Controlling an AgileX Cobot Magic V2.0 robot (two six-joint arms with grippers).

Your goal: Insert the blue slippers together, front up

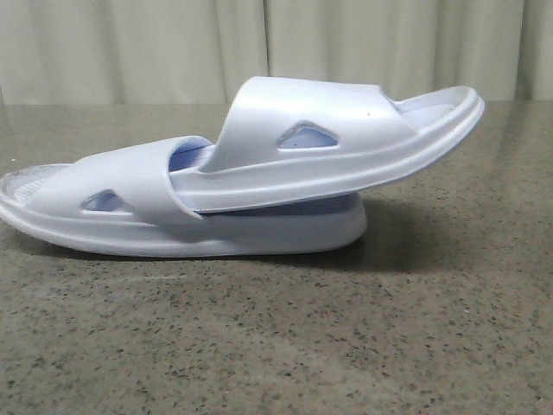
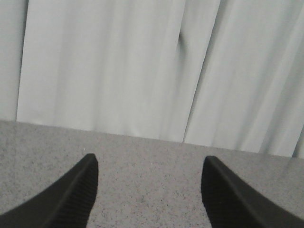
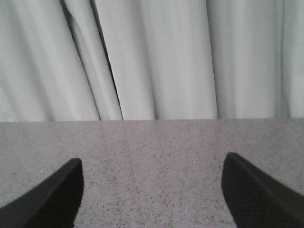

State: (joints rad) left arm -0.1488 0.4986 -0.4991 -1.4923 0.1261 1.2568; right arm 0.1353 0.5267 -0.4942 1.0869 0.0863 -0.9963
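Two pale blue-white slippers lie nested in the middle of the front view. The lower slipper (image 1: 130,203) rests flat on the speckled grey table (image 1: 276,346). The upper slipper (image 1: 346,138) has one end pushed under the lower one's strap, and its other end tilts up to the right. No gripper shows in the front view. My left gripper (image 2: 149,164) is open and empty over bare table. My right gripper (image 3: 152,164) is open and empty over bare table. Neither wrist view shows a slipper.
A pale pleated curtain (image 1: 276,47) hangs behind the table's far edge; it also shows in the left wrist view (image 2: 142,66) and the right wrist view (image 3: 156,57). Bare grey tabletop lies in front of the slippers.
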